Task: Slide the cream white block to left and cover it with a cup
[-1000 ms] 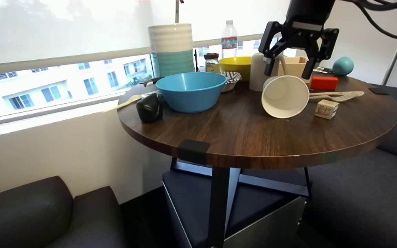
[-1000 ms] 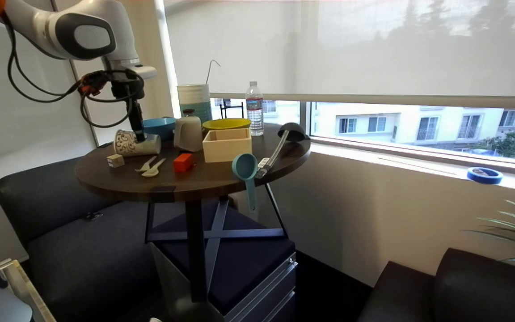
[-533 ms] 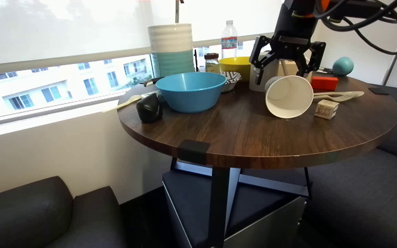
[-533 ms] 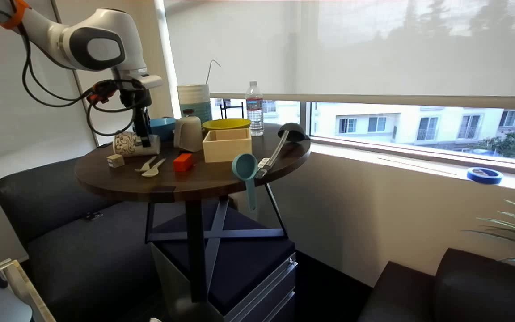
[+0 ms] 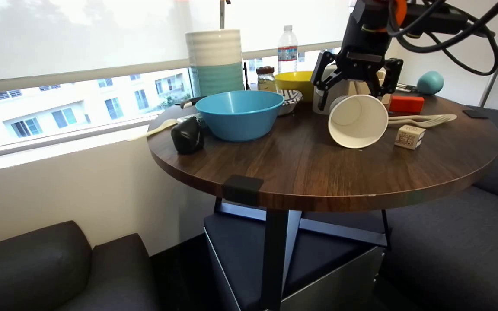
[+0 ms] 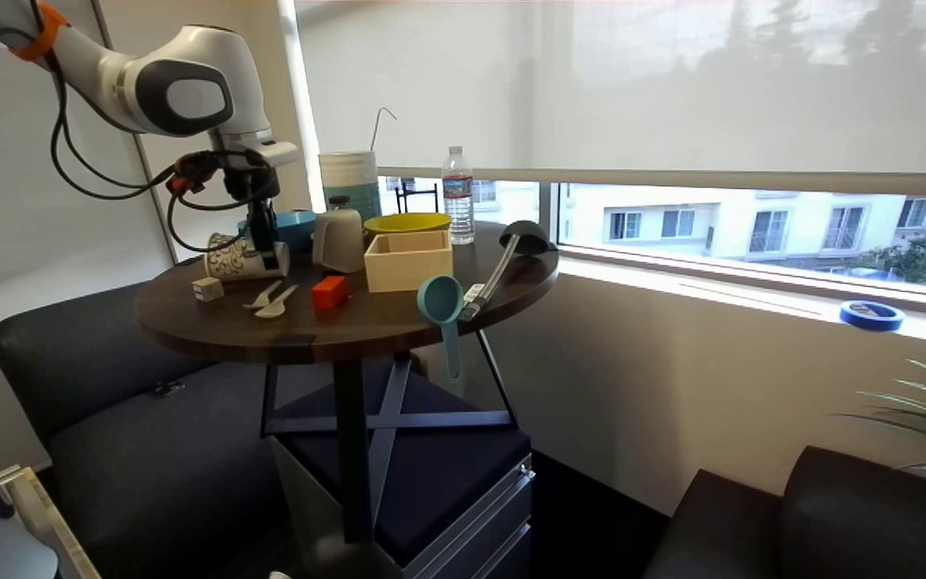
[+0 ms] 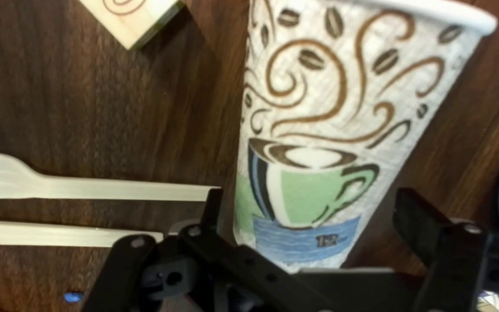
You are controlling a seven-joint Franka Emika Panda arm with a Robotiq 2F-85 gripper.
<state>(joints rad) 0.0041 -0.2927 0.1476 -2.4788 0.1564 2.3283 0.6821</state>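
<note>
The cup [image 7: 319, 112] bore brown swirls and a green mug print on white; near it, the block [image 5: 409, 137] was cream with brown markings; under the cup, the worktop [image 5: 301, 168] was streaked dark brown.

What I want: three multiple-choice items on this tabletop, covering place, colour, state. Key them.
1. Where is the cream white block?
A) on the table, by the cup
B) in the blue bowl
C) on the floor

2. What colour is the scoop?
A) red
B) yellow
C) teal

3. How does the cup rest?
A) upright
B) on its side
C) inverted

1A: the wrist view shows them there, apart.
2C: an exterior view shows it teal.
3B: its open mouth faces sideways in an exterior view.
</note>
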